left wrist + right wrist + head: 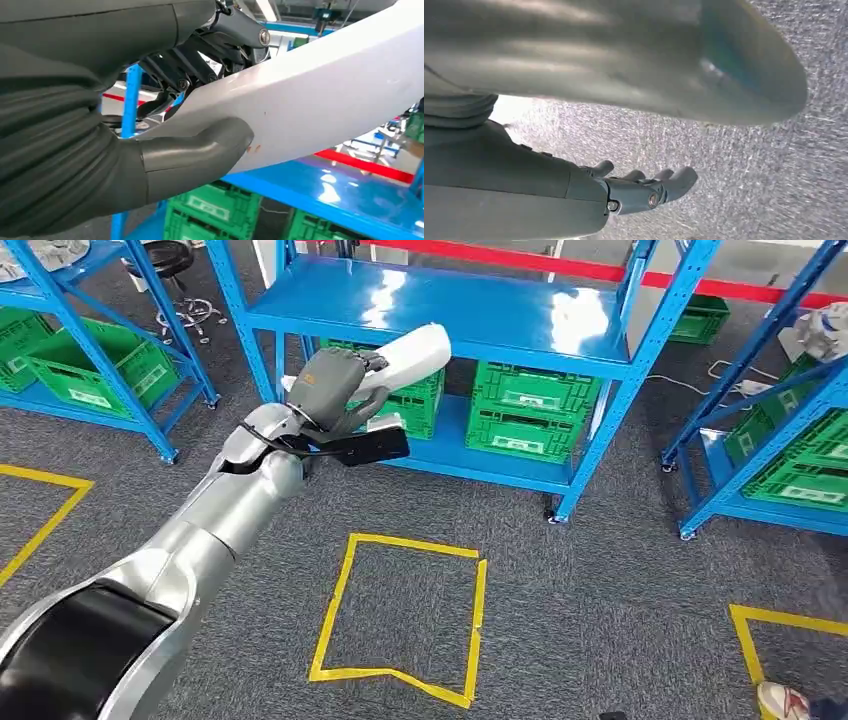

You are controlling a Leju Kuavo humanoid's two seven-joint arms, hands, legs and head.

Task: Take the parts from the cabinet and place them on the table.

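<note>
At the far left of the head view stands a blue rack (120,370) with 2 green crates on its low shelf, the nearer one (100,365) facing the camera and a second (15,340) at the picture's edge. A black stool (170,260) sits behind it on the grey carpet (600,620). Yellow tape marks 3 outlines on the carpet: a partial one at the left edge (45,510), a full square (400,615) in the middle and a corner (790,640) at the right.

The robot's silver left arm reaches up from the lower left, and its left hand (335,390) holds 1 long white part (415,350), fingers wrapped over the top and the thumb (195,155) pressed under it. The part is in the air, in front of the cabinet (450,310), a blue shelving unit, at the height of its upper shelf and tilted up to the right. On the cabinet's lower shelf 4 green crates show: 2 stacked partly behind the hand and 2 stacked (535,405) beside it.

Further right, another blue rack (770,410) carries green crates (800,465); their count cannot be told. A red belt (560,265) runs above the floor behind the cabinet, and a shoe (785,700) shows at the bottom right corner.

The right hand (644,187) hangs over the carpet, holding nothing, its fingers loosely apart and slightly curled
</note>
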